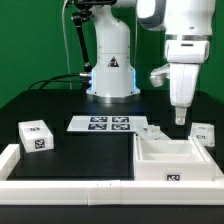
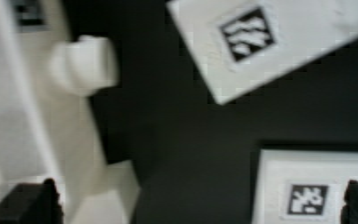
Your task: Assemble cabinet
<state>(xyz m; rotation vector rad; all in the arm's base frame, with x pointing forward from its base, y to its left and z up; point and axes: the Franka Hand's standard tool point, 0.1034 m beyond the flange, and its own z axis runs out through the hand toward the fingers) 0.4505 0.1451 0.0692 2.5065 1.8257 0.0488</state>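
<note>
White cabinet [image 1: 150, 166] on black table [image 1: 90, 150], I see my gripper [image 1: 181, 119] hovering above the table behind it, fingers [image 2: 30, 205] spread wide, empty.

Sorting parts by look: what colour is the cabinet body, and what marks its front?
White cabinet, with a black-and-white square tag; clearest in the exterior view.

The cabinet [image 1: 190, 166] lies at the exterior view's right, beside the marker board [image 1: 108, 124].

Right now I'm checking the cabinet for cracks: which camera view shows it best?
The exterior view: the cabinet sits almost whole in frame, open top and front tag visible. The wrist view is close and blurred: white edges and tags; whether they are the cabinet's I cannot tell.
</note>
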